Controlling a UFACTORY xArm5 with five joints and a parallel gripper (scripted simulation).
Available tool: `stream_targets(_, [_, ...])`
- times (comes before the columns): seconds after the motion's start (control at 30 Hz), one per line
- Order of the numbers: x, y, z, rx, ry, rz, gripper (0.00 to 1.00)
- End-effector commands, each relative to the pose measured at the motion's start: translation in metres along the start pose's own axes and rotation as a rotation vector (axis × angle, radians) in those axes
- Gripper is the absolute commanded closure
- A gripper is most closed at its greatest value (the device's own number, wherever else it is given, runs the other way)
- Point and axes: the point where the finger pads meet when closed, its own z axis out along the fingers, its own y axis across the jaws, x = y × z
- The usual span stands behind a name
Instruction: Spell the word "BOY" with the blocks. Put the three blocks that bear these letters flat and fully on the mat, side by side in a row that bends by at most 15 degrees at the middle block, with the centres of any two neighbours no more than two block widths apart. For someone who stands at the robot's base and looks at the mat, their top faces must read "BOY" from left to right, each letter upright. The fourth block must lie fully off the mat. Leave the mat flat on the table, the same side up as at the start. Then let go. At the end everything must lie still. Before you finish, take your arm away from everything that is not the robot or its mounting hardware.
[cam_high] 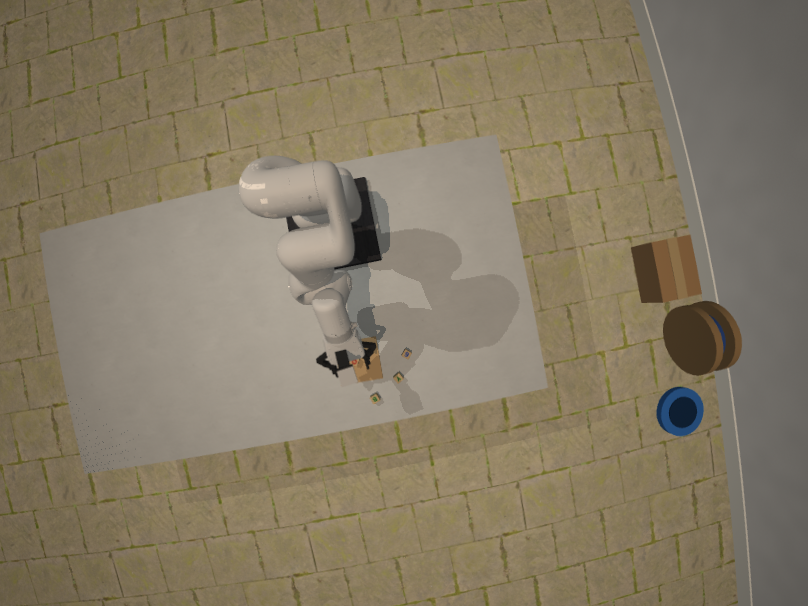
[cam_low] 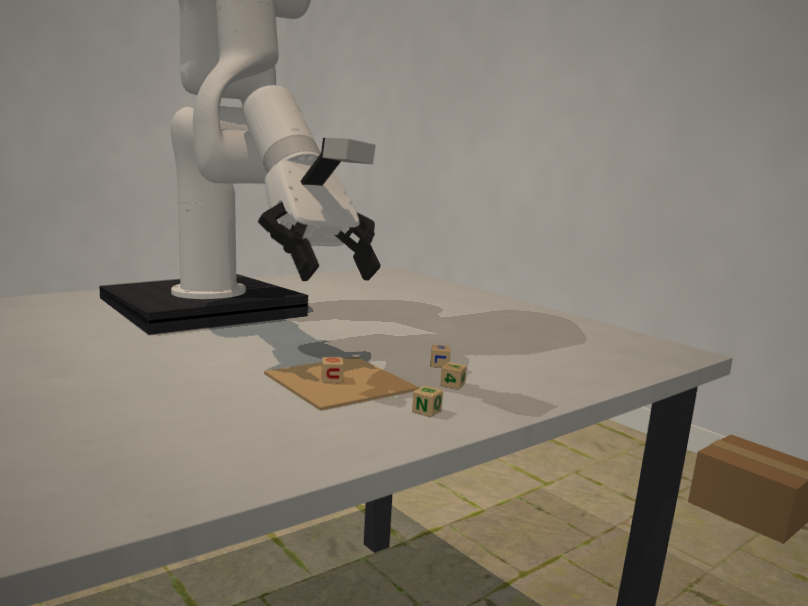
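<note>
A thin tan mat (cam_low: 339, 384) lies flat on the grey table; in the overhead view the mat (cam_high: 370, 368) is partly hidden under my gripper. One wooden block (cam_low: 332, 369) sits on the mat, with a red U on its side and a round red letter on top; it also shows in the overhead view (cam_high: 354, 362). Three blocks lie off the mat to its right: one with a blue L on its side (cam_low: 440, 355), one with a green 4 (cam_low: 453, 375), and one with a green N (cam_low: 427, 401). Their top letters are too small to read. My gripper (cam_low: 337, 268) is open and empty, well above the mat.
The arm's black base plate (cam_low: 203, 304) stands behind the mat. The table's front edge runs close to the N block. On the floor to the right are a cardboard box (cam_high: 665, 268), a brown disc (cam_high: 701, 337) and a blue ring (cam_high: 680, 410).
</note>
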Motion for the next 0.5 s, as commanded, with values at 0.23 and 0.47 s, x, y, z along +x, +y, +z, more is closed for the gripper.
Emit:
stream_targets(0.23, [0.0002,0.0,-0.0037,-0.001,0.017,0.092,0.0])
stream_targets(0.47, [0.0001,0.0,-0.0042,-0.001,0.019,0.102,0.0])
